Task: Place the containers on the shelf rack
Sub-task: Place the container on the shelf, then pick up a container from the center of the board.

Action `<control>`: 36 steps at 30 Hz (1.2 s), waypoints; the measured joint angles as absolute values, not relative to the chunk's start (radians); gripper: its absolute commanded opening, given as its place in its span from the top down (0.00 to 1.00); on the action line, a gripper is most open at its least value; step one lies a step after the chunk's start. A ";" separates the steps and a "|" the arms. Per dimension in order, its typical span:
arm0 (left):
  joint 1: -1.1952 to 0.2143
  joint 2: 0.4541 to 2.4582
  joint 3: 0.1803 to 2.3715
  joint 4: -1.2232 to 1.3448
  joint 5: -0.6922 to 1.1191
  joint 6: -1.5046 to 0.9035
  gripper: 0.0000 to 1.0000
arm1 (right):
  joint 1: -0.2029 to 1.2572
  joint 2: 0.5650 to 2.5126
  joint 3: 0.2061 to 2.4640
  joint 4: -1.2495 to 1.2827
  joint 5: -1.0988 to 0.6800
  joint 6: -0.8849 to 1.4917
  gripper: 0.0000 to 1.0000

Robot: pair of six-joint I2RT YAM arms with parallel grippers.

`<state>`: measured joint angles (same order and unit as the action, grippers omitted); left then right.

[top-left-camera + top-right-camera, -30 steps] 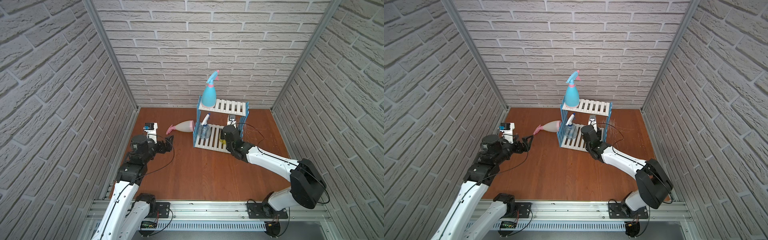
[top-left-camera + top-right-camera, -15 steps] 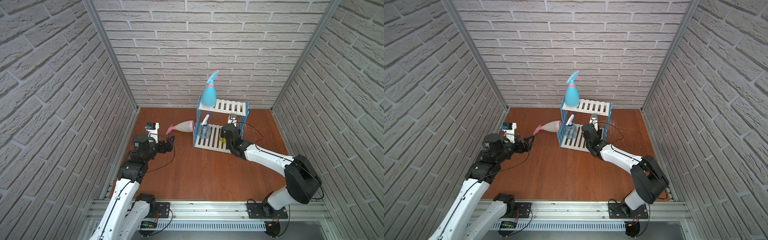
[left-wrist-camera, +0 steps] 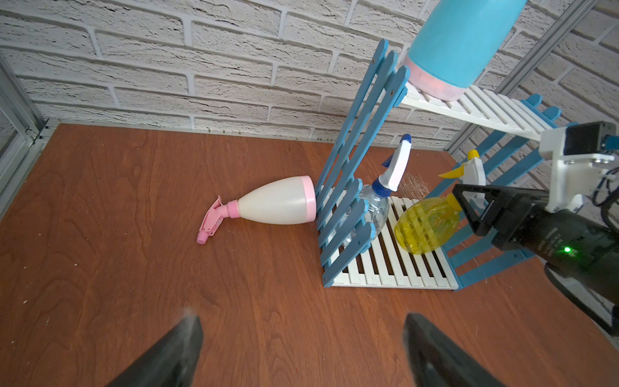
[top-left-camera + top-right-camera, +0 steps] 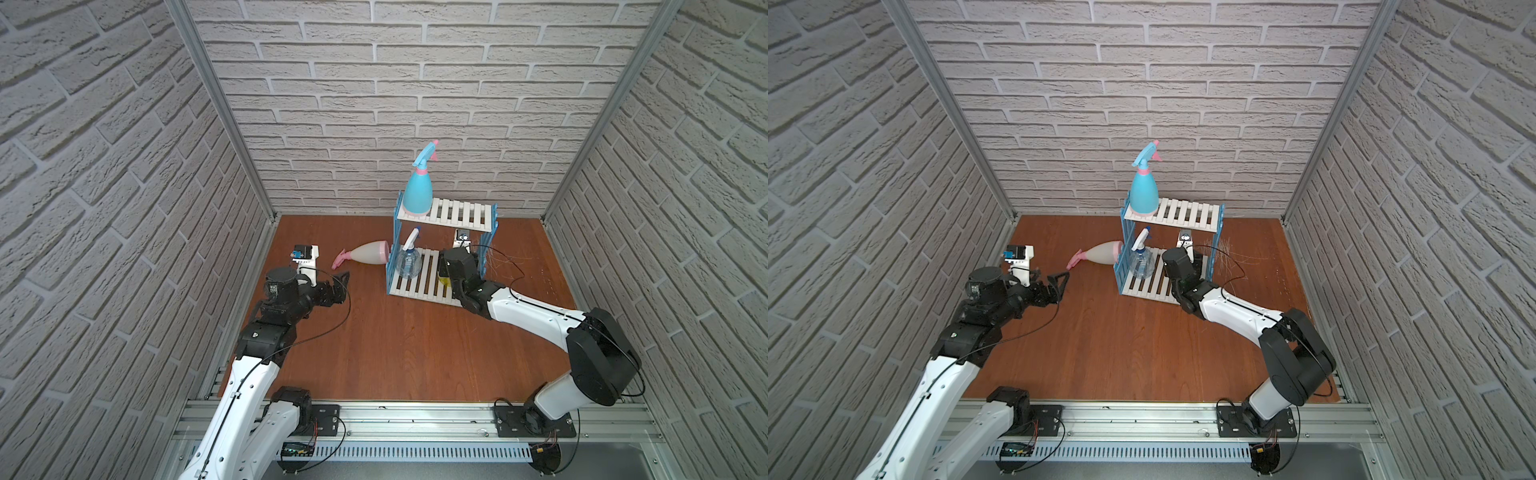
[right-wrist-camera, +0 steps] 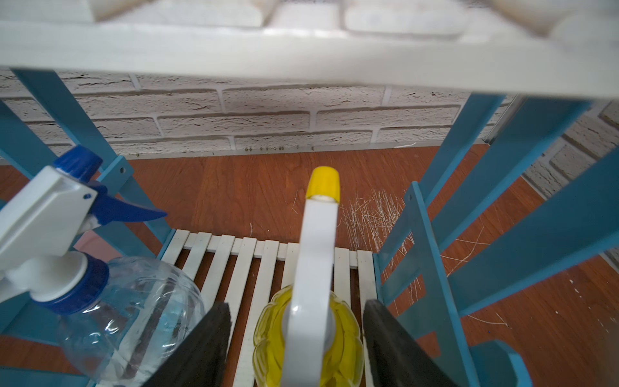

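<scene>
My left gripper [image 3: 301,326] stands wide above the smooth red-brown wooden table [image 3: 134,268], with nothing between its dark fingers. My right gripper [image 5: 294,306] reaches into the lower level of the rack [image 4: 457,210]. Its black jaws stand apart, one on each side of the yellow bottle [image 5: 345,335]. On one side I see a gap, so they do not squeeze it.

The yellow bottle is round, ribbed and half see-through, with a white trigger head and a yellow nozzle. It stands upright on the white slats of the lower shelf. Near it on the same shelf stands the clear bottle [image 5: 134,301]. It is round, of glossy thin plastic, and has a dark-blue collar.

The light-blue bottle [image 4: 417,195] is a smooth cone with a pink collar. It stands upright on the top shelf, at the end nearer my left arm.

The cream bottle [image 3: 278,201], also a cone, lies on its side on the table outside the rack. Its pink-rimmed base is right at the blue picket side frame.

The small white print [image 3: 549,241] on the black casing of my right arm is too small to read.
</scene>
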<state>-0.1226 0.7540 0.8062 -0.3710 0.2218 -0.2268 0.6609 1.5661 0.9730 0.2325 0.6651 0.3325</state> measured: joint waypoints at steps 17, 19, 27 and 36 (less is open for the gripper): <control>-0.123 0.755 0.806 -0.374 0.220 -0.226 0.02 | 0.661 1.392 0.891 0.236 0.597 0.328 0.01; -0.123 0.755 0.806 -0.374 0.216 -0.227 0.02 | 0.661 1.340 0.865 0.233 0.575 0.323 0.00; -0.073 0.842 0.815 -0.411 0.192 -0.238 0.02 | 0.661 1.105 0.837 0.184 0.390 0.234 0.00; 0.048 1.221 0.950 -0.499 0.280 -0.224 0.14 | 0.661 0.957 0.807 0.102 -0.014 0.144 0.00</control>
<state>0.0479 1.2205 0.9497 -0.4992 0.2802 -0.2241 0.6609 0.9573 0.8066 0.1020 -0.0139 0.1444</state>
